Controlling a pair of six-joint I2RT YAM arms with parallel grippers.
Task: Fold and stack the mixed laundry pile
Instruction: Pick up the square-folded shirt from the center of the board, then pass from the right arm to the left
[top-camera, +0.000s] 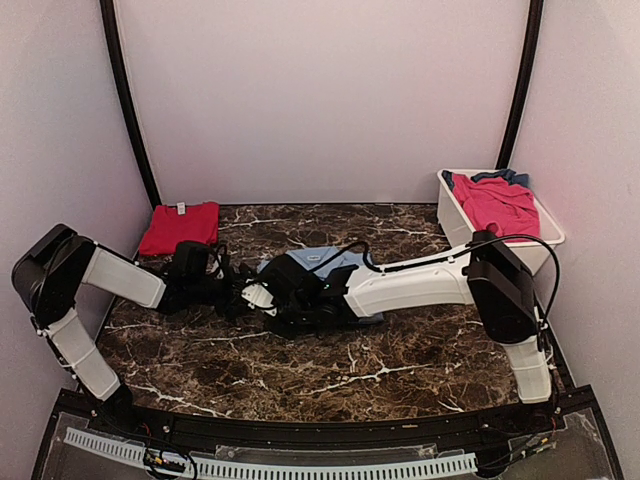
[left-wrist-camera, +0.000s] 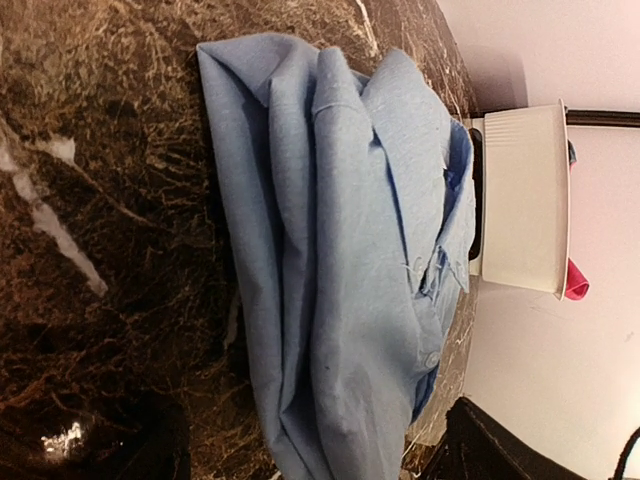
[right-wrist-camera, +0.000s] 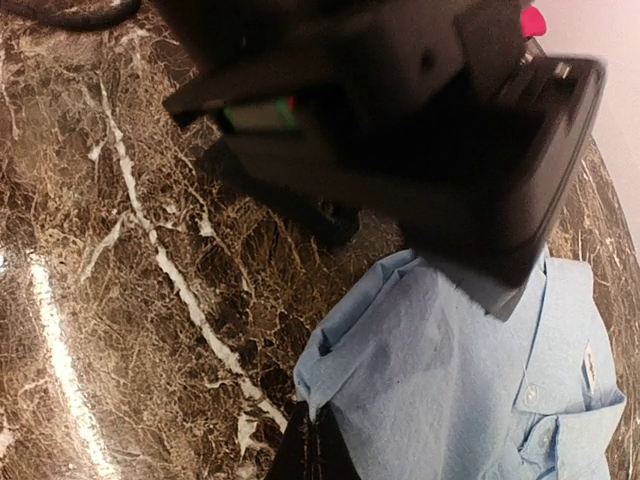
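Observation:
A light-blue collared shirt (top-camera: 330, 262) lies bunched mid-table, mostly under my right arm. In the left wrist view the shirt (left-wrist-camera: 340, 250) is folded lengthwise and runs down toward my open left jaws. My left gripper (top-camera: 240, 292) is at the shirt's left edge and is open. My right gripper (right-wrist-camera: 322, 440) is shut on a corner of the shirt (right-wrist-camera: 470, 390); in the top view this gripper (top-camera: 272, 298) sits right beside the left one. A folded red piece (top-camera: 180, 228) lies at the back left.
A white tub (top-camera: 450, 215) stands at the back right and holds a pink-red piece (top-camera: 500, 205) and a darker blue piece (top-camera: 510, 178). The tub also shows in the left wrist view (left-wrist-camera: 525, 200). The brown marble table (top-camera: 320, 370) lies between pale walls.

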